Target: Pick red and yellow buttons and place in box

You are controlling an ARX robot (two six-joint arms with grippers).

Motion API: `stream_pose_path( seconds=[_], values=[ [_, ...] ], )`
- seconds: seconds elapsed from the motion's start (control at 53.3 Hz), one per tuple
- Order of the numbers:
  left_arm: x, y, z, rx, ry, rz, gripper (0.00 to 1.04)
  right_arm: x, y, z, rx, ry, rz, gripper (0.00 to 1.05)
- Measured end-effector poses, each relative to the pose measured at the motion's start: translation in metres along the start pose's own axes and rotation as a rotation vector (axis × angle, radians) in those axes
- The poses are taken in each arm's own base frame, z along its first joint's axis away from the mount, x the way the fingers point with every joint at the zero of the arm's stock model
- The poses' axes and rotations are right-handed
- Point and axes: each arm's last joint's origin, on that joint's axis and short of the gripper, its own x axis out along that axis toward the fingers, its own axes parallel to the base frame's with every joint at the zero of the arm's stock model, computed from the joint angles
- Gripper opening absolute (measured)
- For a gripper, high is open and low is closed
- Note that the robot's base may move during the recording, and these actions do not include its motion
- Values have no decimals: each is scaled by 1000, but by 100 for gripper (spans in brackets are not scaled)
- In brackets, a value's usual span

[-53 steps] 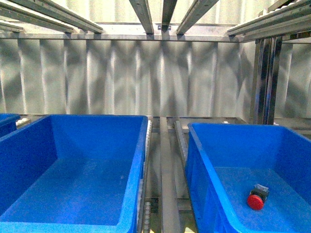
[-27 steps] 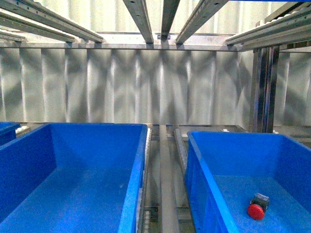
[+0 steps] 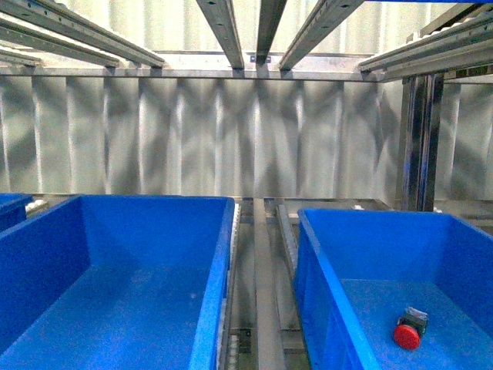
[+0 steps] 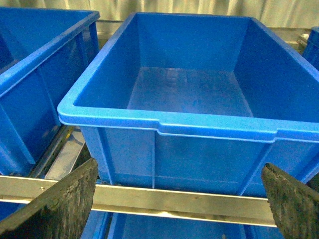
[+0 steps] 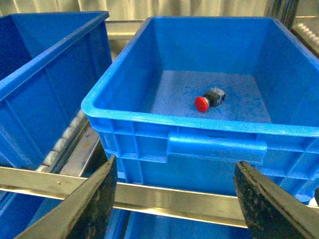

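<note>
A metal rack (image 3: 262, 46) with a corrugated back wall fills the front view, and 2 deep blue boxes sit on its rails. The left box (image 3: 219, 254) is at 8 o'clock and holds nothing that I can see. The right box (image 3: 312, 247) is at 4 o'clock. A sliver of a 3rd box (image 3: 11, 204) shows at 9 o'clock. The left gripper (image 4: 179, 167) hangs outside the near rim of the left box, its 2 fingers (image 4: 70, 201) spread wide with nothing between them. The right gripper (image 5: 175, 162) faces the right box the same way, fingers (image 5: 92, 199) wide apart and empty. The only task piece in view is 1 red button (image 3: 407, 333); no yellow one shows. It lies on its side on the floor of the right box, apart from every wall, its cap toward 7 o'clock and its dark body toward 1 o'clock. It looks like a light, rigid plastic part that should take a firm pinch without harm. The domed cap is smooth and would likely slip, and the round shape may roll if nudged. The better hold is probably across the dark body (image 5: 216, 95) just behind the cap, coming straight down between the tall walls.
</note>
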Motion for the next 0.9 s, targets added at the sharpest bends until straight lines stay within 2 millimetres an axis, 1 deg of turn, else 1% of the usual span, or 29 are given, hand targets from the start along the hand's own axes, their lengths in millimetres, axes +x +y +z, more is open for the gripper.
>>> stream_pose_path(
  seconds=[0.094,0.15,0.169,0.244,0.901],
  values=[
    [0,0,0,0,0,0,97,0,0,0,0,0,0,91],
    [0,0,0,0,0,0,97,0,0,0,0,0,0,98],
    [0,0,0,0,0,0,97,0,0,0,0,0,0,99],
    [0,0,0,0,0,0,97,0,0,0,0,0,0,98],
    [0,0,0,0,0,0,97,0,0,0,0,1,1,98]
  ],
)
